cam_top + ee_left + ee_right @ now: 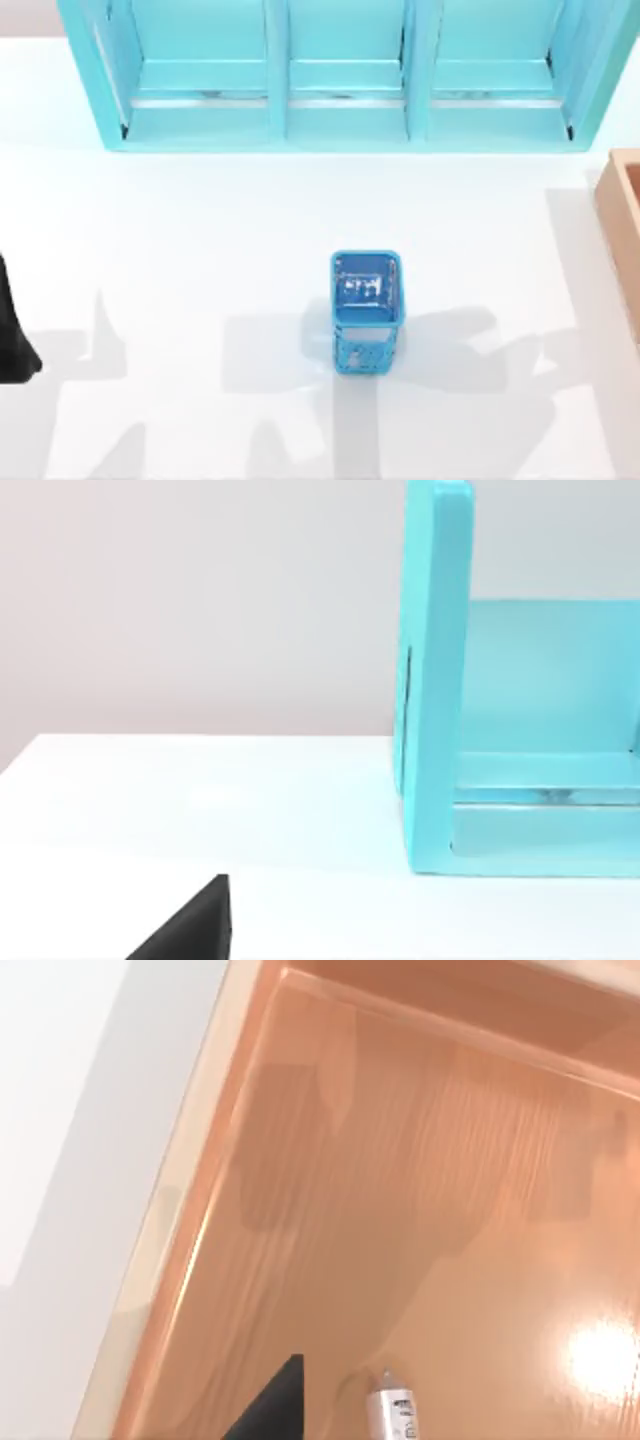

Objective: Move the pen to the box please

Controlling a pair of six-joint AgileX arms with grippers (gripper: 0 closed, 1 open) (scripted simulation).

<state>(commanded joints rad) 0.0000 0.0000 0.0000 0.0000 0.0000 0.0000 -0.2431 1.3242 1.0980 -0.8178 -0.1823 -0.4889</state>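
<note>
Closest to you in the right wrist view, a dark fingertip (272, 1405) of the right gripper pokes in at the frame's lower edge, and just beside it is the pale tip of the pen (393, 1412), with a patch of dark print showing. Most of the pen is cut off by the frame, so you cannot tell whether the jaws are gripping it or merely sit next to it. Beneath both lies the floor of the box (420, 1210), tan and wood-grained, with soft shadows across it and a bright glare spot to one side (the box wall runs along the white table on the other).

In the left wrist view, one black wedge of the left gripper (190, 928) shows at the frame's bottom; how its jaws stand is not visible to you. Beyond it stretches the white table (200, 800), then the end wall of the light-blue shelf unit (435, 680).

From above, the left arm is a dark shape (12, 335) at the table's left edge, largely cropped. The blue mesh cup (366, 310) stands mid-table. At the right edge a strip of the box wall pokes into view; the shelf unit lines the far side.
</note>
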